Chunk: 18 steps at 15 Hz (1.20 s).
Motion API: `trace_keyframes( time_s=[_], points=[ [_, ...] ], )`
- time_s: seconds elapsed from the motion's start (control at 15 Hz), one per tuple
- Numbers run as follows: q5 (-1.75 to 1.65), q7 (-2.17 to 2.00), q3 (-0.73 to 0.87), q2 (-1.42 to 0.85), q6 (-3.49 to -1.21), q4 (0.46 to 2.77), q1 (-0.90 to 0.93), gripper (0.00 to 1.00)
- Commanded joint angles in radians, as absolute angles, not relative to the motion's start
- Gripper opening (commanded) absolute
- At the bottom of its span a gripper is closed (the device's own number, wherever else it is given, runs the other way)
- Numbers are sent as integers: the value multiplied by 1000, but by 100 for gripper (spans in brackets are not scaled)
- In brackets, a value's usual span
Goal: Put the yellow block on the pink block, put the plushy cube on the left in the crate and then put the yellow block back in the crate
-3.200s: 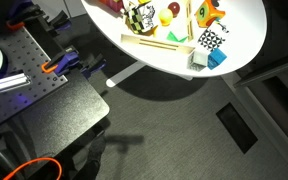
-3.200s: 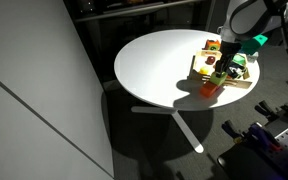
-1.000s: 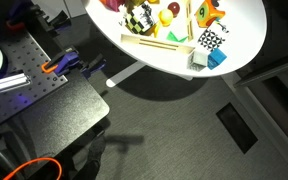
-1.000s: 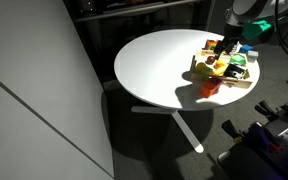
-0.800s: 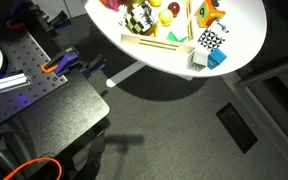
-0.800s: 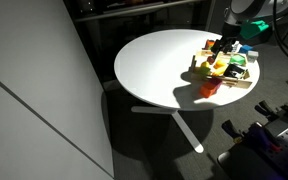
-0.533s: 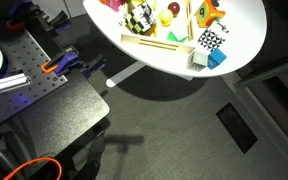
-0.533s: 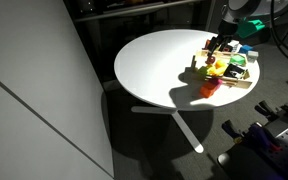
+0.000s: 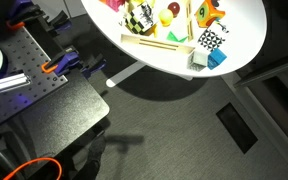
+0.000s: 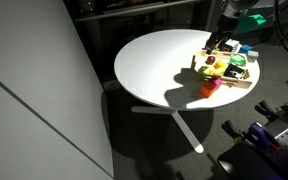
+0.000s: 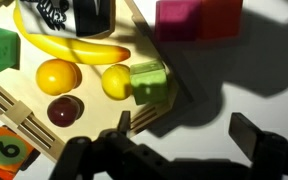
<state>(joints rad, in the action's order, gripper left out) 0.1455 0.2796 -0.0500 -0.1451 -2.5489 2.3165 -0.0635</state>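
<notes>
The pincer (image 11: 179,150) hangs released above the crate (image 11: 149,118) – the yellow block (image 11: 149,80) sits at its edge, the pink block (image 11: 196,17) outside on the surface (image 11: 269,80). A skewed descent could nudge the yellow block against the slat.

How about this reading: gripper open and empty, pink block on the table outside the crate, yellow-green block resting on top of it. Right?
Not quite. The wrist view shows the yellow-green block inside the crate, in a corner beside a yellow fruit, not on the pink block. The rest holds: pink block outside on the table, gripper open and empty.
</notes>
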Motion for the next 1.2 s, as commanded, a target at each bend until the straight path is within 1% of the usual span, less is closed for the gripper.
trace_keyframes(
  time_s=[0.0,0.2,0.4,0.67,0.73,1.13],
  points=[
    [156,277,-46,-85,-2438,2316,-52,100],
    [172,280,-45,-48,-2340,2314,-42,100],
    [184,281,-41,-15,-2288,2318,-31,100],
    [202,280,-37,18,-2290,2330,-20,100],
    [179,277,-35,-17,-2303,2316,-18,100],
    [181,277,-33,-6,-2303,2320,-14,100]
  ],
)
